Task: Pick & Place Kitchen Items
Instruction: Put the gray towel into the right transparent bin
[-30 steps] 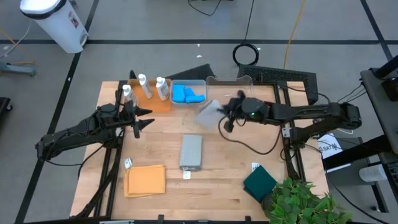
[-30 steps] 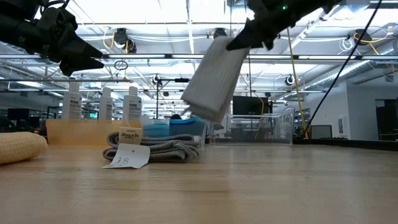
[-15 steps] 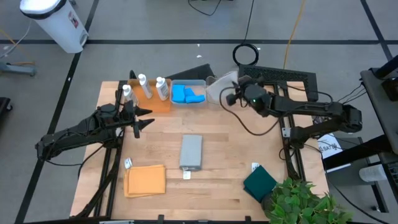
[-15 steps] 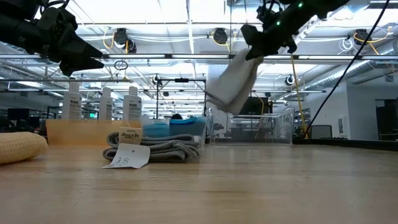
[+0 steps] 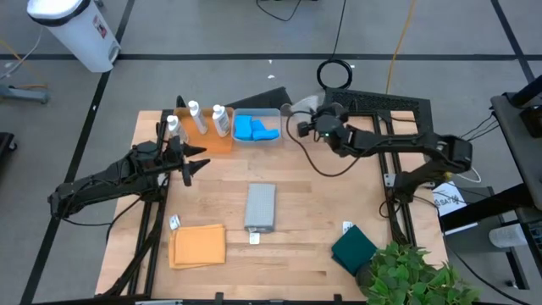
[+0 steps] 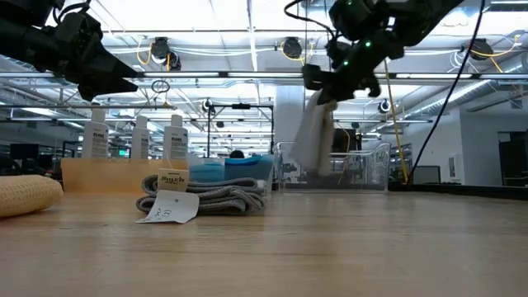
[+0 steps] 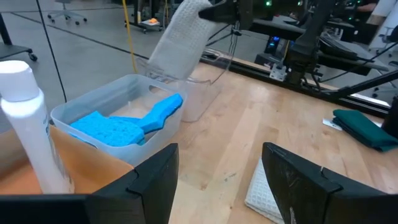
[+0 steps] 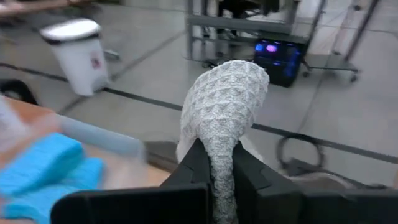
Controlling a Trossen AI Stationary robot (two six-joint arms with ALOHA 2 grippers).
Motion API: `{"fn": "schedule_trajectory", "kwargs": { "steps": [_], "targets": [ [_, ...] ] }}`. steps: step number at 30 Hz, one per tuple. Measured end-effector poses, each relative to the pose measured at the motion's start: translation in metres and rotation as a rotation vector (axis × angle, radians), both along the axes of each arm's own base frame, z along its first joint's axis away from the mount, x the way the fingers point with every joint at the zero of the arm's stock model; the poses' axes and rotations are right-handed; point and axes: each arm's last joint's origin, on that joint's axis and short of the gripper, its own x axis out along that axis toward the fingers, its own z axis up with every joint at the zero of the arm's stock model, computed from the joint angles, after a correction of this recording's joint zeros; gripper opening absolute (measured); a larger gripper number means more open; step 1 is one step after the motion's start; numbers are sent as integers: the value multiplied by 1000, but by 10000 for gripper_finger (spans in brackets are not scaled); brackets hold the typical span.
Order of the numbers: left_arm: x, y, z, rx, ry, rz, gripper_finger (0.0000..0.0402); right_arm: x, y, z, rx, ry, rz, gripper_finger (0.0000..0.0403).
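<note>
My right gripper (image 5: 310, 127) is shut on a pale grey folded cloth (image 6: 314, 136) above the empty clear bin (image 5: 332, 111) at the table's far edge. The cloth's lower end (image 6: 308, 165) dips below that bin's rim. My left gripper (image 5: 191, 163) hovers open with nothing between its fingers, on the near side of the orange tray (image 5: 213, 140) holding white bottles (image 5: 221, 119). Blue sponges (image 5: 256, 130) lie in a second clear bin (image 7: 93, 102). Flat on the table lie a grey cloth (image 5: 261, 206), an orange cloth (image 5: 198, 246) and a dark green cloth (image 5: 353, 247). My right gripper pinches the pale grey cloth between its two fingers at a bunched part near its upper end (image 8: 219, 158). It comes in nearly level from the table's right. Beyond the fingers (image 8: 252, 174) the cloth bulges out, then hangs slack below them, clear of the table.
A potted plant (image 5: 406, 271) stands at the near right corner. Paper tags (image 5: 254, 238) lie beside the cloths. A white waste bin (image 5: 76, 30) stands on the floor beyond the far left corner. Bare wood lies between the grey cloth and the bins.
My right gripper has carried the pale grey cloth toward the table's far edge and down a little, over the empty clear bin, rolling its wrist. The cloth, held out slanting before, now hangs straight down with its lower end inside the bin's rim.
</note>
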Motion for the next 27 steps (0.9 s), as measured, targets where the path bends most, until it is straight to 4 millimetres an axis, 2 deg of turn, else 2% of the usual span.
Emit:
{"fn": "schedule_trajectory", "kwargs": {
  "steps": [6, 10, 17, 21, 27],
  "targets": [
    [0, 0, 0, -5, -1, 1, 237, 23, -2, -17, 72, -153, 123, 7],
    [0, 0, 0, -16, -2, 4, 237, 27, -3, -24, 133, -194, 170, 7],
    [0, 0, -1, -19, 0, 4, 237, 34, -1, -15, 155, -316, 326, 7],
    [0, 0, -1, -19, 0, 4, 237, 35, 0, -17, 168, -307, 346, 7],
    [0, 0, -1, -21, -1, 5, 237, 31, 1, -27, 220, -202, 323, 7]
  ]
}}
